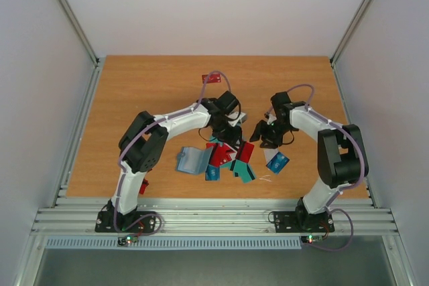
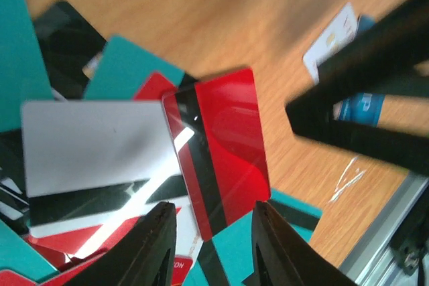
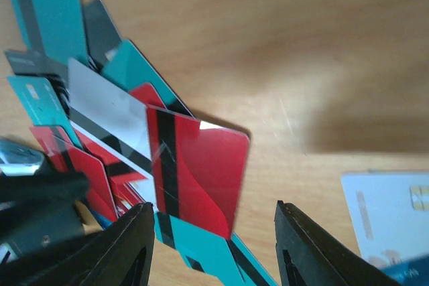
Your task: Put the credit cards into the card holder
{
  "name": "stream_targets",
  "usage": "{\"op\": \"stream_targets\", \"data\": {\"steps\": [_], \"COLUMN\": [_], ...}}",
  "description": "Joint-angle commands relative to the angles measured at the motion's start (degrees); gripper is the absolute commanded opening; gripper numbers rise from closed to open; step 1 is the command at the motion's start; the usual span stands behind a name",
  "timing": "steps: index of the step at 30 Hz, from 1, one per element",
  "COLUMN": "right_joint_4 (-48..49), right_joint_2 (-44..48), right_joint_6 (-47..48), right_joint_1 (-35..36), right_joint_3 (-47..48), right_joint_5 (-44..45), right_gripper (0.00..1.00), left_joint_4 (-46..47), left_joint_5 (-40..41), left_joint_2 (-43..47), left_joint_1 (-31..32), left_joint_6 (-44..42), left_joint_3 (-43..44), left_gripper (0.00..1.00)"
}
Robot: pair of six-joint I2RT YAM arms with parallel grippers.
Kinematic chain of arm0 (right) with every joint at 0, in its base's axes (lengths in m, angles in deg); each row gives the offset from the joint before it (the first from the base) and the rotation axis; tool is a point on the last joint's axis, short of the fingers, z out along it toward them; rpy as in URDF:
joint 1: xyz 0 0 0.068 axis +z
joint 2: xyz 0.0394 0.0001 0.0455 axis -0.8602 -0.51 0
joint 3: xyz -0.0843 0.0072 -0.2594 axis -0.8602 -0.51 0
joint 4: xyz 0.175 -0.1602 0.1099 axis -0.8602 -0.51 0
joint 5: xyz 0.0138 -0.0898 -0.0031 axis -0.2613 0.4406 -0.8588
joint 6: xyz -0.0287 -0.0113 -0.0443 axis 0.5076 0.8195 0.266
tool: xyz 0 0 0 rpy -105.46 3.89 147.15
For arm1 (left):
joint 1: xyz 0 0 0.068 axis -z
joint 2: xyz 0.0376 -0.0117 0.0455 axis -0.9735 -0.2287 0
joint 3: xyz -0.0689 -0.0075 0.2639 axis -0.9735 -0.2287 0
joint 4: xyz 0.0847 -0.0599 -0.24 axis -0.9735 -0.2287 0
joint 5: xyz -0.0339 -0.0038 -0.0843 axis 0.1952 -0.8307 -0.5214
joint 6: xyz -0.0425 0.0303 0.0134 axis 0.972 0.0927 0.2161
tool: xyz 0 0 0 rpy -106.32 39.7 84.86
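The credit cards (image 1: 231,163) lie in a loose overlapping heap at the table's middle: red, teal and white ones with black stripes. On top rests a red card (image 2: 224,152) (image 3: 198,172) with a black stripe, its far edge tilted up off the wood. My left gripper (image 1: 234,140) (image 2: 211,232) hovers open just over it, nothing between its fingers. From the other side my right gripper (image 1: 263,137) (image 3: 214,232) stands open over the same card. The card holder (image 1: 192,160), teal-blue and unfolded, lies left of the heap.
A white card (image 3: 389,219) and a blue one (image 1: 277,161) lie apart, right of the heap. A lone red card (image 1: 212,79) sits far back. Another red piece (image 1: 144,185) shows by the left arm's base. The metal rail (image 1: 214,216) runs along the near edge.
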Motion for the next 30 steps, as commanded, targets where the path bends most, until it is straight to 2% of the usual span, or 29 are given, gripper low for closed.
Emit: {"op": "stream_targets", "data": {"steps": [1, 5, 12, 22, 30], "right_joint_4": [1.8, 4.1, 11.4, 14.4, 14.5], "right_joint_2": [-3.8, -6.4, -7.6, -7.4, -6.9], "right_joint_6": [4.1, 6.5, 7.7, 10.7, 10.8], "right_joint_1": [-0.2, -0.7, -5.8, -6.3, -5.7], "right_joint_3": [3.8, 5.1, 1.1, -7.3, -8.3], "right_joint_5": [-1.6, -3.9, -10.5, -9.6, -10.9], "right_gripper": [0.51, 0.51, 0.51, 0.51, 0.52], "left_joint_4": [0.3, 3.4, 6.5, 11.3, 13.1], "left_joint_5": [-2.8, -6.0, -7.7, -8.5, -7.7], "left_joint_2": [3.7, 6.2, 5.8, 2.5, -0.3], "left_joint_1": [1.4, 2.0, 2.8, 2.9, 2.9], "left_joint_6": [-3.4, -4.2, -4.2, -2.7, -2.3], "left_joint_3": [-5.1, -10.3, -12.2, -14.2, -15.4], "left_gripper": [0.31, 0.25, 0.21, 0.16, 0.15]}}
